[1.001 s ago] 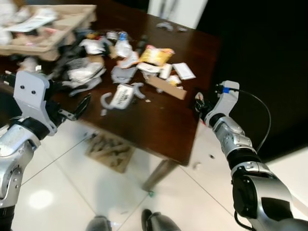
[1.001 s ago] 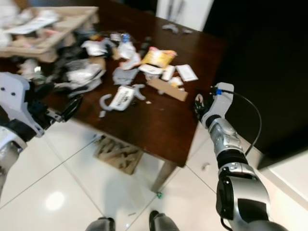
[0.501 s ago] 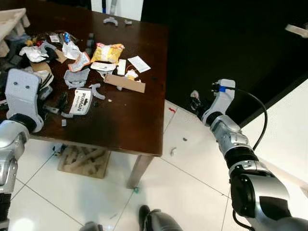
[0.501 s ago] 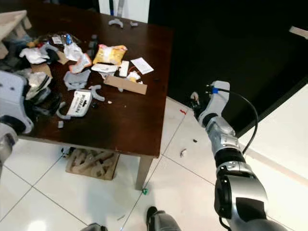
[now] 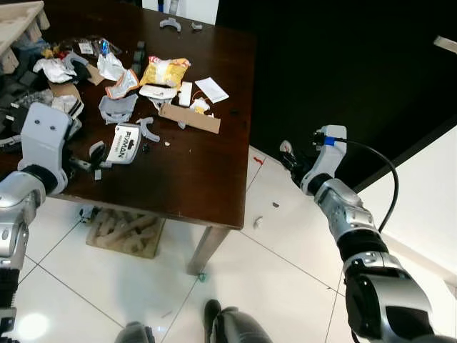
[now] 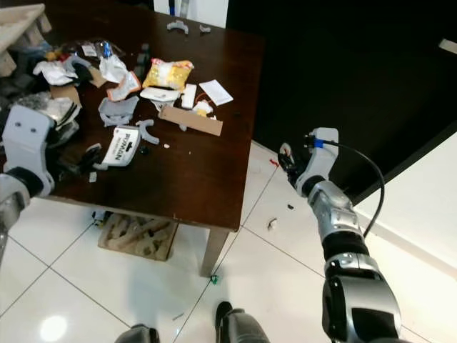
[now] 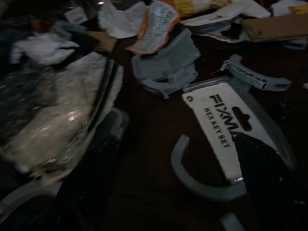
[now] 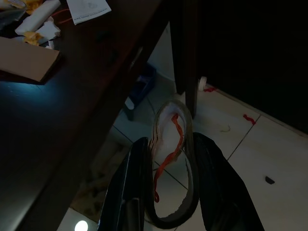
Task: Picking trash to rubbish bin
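Trash is strewn over the dark wooden table (image 5: pixel 207 186): a yellow snack bag (image 5: pixel 164 71), a cardboard strip (image 5: pixel 189 118), a white paper slip (image 5: pixel 212 89) and a white hex key set card (image 5: pixel 125 143) among grey plastic pieces. My left gripper (image 5: pixel 96 153) is open at the table's near left side, just left of the card (image 7: pixel 226 125). Its fingers (image 7: pixel 91 183) stand wide apart with nothing between them. My right gripper (image 5: pixel 289 153) hangs over the floor, right of the table, shut on a squashed, hollow ring with a red string (image 8: pixel 171 159).
A beige tray (image 5: pixel 21 18) sits at the table's far left corner, with crumpled bags (image 5: pixel 53 103) near it. An open box of scrap pieces stands under the table. Small scraps (image 5: pixel 258 222) dot the white tiles. A black wall (image 5: pixel 343 64) rises to the right. My feet (image 5: pixel 214 329) are below.
The camera has swung right, so the table shifted left in view. My right gripper, earlier at the table's right edge, now hangs apart from it over the floor, still holding the ring.
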`<state>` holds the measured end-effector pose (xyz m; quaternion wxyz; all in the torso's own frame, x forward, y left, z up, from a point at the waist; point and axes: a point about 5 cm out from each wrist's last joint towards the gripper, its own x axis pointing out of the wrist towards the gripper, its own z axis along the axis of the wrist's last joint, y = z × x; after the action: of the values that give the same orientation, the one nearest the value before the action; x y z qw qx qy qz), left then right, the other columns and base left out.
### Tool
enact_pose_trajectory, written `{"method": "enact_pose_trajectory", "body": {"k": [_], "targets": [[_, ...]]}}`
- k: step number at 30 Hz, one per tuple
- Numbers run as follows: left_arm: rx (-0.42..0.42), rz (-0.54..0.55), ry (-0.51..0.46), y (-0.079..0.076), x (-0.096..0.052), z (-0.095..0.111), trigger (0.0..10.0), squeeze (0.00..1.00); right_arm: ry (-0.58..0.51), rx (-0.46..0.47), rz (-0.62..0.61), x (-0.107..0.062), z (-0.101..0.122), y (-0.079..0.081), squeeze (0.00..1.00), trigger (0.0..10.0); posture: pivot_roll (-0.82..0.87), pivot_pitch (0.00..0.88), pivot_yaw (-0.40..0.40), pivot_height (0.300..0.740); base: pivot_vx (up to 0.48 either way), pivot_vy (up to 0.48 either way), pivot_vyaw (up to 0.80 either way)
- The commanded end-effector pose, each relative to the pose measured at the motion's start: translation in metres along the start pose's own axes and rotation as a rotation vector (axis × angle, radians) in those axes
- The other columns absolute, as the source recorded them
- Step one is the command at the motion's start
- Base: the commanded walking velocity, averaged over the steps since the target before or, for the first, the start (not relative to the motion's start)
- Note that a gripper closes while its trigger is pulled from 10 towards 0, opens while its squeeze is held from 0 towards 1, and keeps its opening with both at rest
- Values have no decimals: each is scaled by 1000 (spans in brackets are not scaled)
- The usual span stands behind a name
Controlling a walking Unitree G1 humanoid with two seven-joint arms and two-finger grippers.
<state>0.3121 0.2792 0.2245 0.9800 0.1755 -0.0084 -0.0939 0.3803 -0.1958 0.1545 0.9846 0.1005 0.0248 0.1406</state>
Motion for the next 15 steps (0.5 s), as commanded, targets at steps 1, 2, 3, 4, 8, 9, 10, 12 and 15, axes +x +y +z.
{"method": "enact_pose_trajectory", "body": {"k": [1,2,3,4,8,9,10,12,15], "targets": [[-14,-6,53,1,3,-7,10000,0,24,-11,-16,-7,-3,-9,0,10000,143,310,-153,740,0,0,0],[-14,-6,53,1,3,-7,10000,0,24,-11,-16,-7,-3,-9,0,10000,143,310,-153,740,0,0,0],[-33,10,69,1,6,-10,10000,0,26,-14,-16,-8,-3,-9,0,10000,136,319,-156,740,0,0,0],[-46,19,78,2,8,-12,10000,0,28,-16,-15,-8,-3,-9,0,10000,136,319,-156,740,0,0,0],[-171,11,25,-2,17,-9,10000,0,32,-2,-10,-11,-2,-10,0,10000,124,339,-159,740,0,0,0],[-199,7,18,-3,18,-8,10000,0,33,-1,-10,-11,-2,-10,0,10000,121,342,-161,740,0,0,0],[-215,4,14,-3,19,-7,10000,0,33,-2,-11,-12,-2,-10,0,10000,119,343,-162,740,0,0,0],[-256,-1,21,-5,22,-8,10000,0,37,-2,-12,-13,-2,-10,0,10000,115,346,-164,740,0,0,0],[-290,-8,46,-8,26,-9,10000,0,44,-2,-13,-14,-2,-10,0,10000,109,348,-167,740,0,0,0]]}}
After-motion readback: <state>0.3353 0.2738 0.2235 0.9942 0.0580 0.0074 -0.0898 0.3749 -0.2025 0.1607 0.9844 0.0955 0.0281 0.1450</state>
